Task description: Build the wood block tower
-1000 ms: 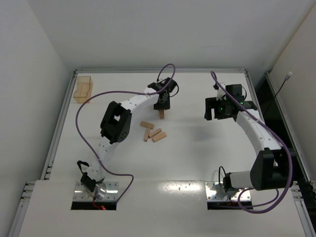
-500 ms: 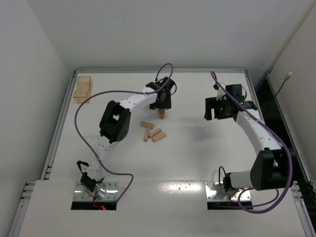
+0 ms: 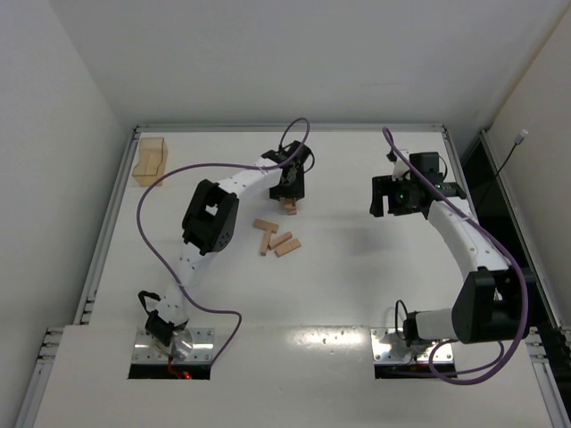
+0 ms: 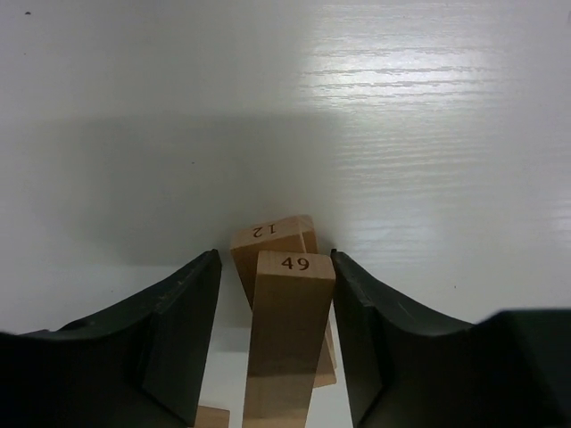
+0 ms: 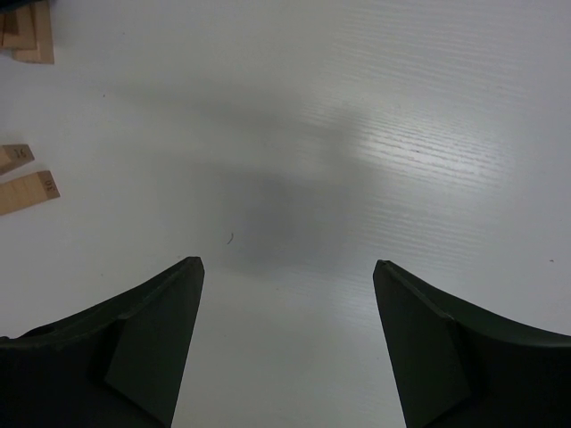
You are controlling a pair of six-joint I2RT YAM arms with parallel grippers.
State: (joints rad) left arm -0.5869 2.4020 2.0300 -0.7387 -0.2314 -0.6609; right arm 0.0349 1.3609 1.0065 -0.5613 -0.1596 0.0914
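Observation:
The tower (image 3: 290, 207) is a small stack of light-tan bars at mid-table. In the left wrist view a bar marked 49 (image 4: 287, 339) lies on top of a bar marked 12 (image 4: 268, 239), which is turned at a slight angle. My left gripper (image 3: 291, 189) hangs over the stack. Its jaws (image 4: 275, 259) stand either side of bar 49, open, with a gap on the left side. Several loose wood blocks (image 3: 275, 238) lie just in front of the tower. My right gripper (image 3: 387, 200) is open and empty above bare table (image 5: 287, 267).
A clear amber-tinted plastic box (image 3: 149, 160) stands at the far left corner. Two loose blocks (image 5: 25, 191) and the stack (image 5: 27, 36) show at the left edge of the right wrist view. Raised rails edge the table.
My left gripper has come down and shifted slightly to the left at the stack. The right arm has not moved.

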